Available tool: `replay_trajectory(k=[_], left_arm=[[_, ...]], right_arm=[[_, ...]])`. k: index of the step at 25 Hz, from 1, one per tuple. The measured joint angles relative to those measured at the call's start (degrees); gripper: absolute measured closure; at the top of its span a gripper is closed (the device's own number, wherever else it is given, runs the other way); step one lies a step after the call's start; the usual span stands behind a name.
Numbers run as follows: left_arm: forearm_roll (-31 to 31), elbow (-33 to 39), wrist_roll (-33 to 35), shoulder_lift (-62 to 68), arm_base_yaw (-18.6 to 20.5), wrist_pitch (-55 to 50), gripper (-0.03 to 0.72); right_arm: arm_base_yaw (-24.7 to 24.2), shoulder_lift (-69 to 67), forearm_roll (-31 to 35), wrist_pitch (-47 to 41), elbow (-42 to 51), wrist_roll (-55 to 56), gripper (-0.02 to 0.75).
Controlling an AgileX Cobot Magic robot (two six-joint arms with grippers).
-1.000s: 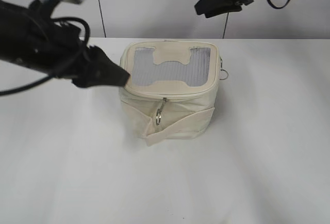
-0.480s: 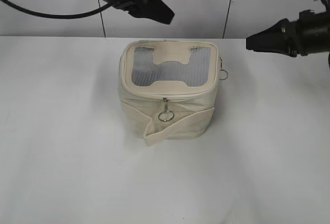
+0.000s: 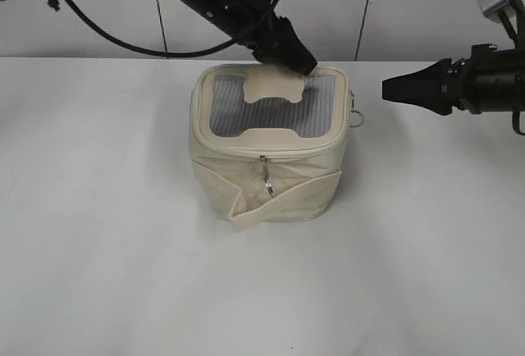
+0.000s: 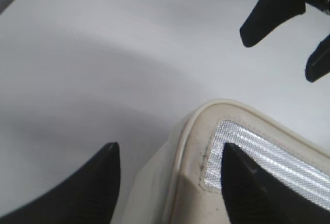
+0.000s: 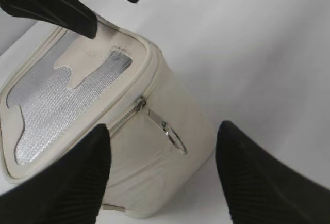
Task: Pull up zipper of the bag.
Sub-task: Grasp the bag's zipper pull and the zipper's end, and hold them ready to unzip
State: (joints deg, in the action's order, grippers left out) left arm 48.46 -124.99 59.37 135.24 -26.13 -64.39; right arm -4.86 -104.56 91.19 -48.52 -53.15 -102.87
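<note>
The cream bag (image 3: 271,147) stands upright, its zipper (image 3: 264,162) ring hanging in front, while both the left gripper (image 3: 297,61) and the right gripper (image 3: 392,90) have jaws spread, empty.

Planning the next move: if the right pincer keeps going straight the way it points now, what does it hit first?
Probably the bag, on the side carrying a ring pull; the open right pincer frames it. Nothing shows between them.

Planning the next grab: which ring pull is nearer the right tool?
The ring pull on the bag's right side; the other ring pull hangs in front.
</note>
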Motion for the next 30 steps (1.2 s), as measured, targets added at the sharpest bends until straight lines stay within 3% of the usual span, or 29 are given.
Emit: replay_trajectory(k=[6,8,10,12,19,30], left_arm=[[-0.5,-0.2,-0.3,2.2,-0.3,-1.1,0.245],[-1.2,-0.3,-0.4,2.2,-0.3,-1.2,0.363],[-2.0,-0.3,-0.4,2.2,-0.6,-1.3,0.547],[-2.3,-0.4,-0.5,2.2,-0.6,-1.5,0.639],[-2.4,-0.4,-0.6,2.2,-0.6,-1.5,0.643],[-2.4,-0.4,-0.6,2.2,-0.6,-1.5,0.646]], right_arm=[[0.2,-2.0,-0.3,0.0,0.0,-1.1,0.230],[0.8,-2.7,-0.4,0.0,0.0,-1.3,0.230],[1.7,-3.3,-0.7,0.5,0.0,-2.8,0.230],[2.9,-3.7,-1.5,2.2,0.0,-4.7,0.232],[5.5,-3.7,-1.3,8.8,0.0,-15.3,0.243],[9.5,-6.7,6.9,12.2,0.0,-21.3,0.245]])
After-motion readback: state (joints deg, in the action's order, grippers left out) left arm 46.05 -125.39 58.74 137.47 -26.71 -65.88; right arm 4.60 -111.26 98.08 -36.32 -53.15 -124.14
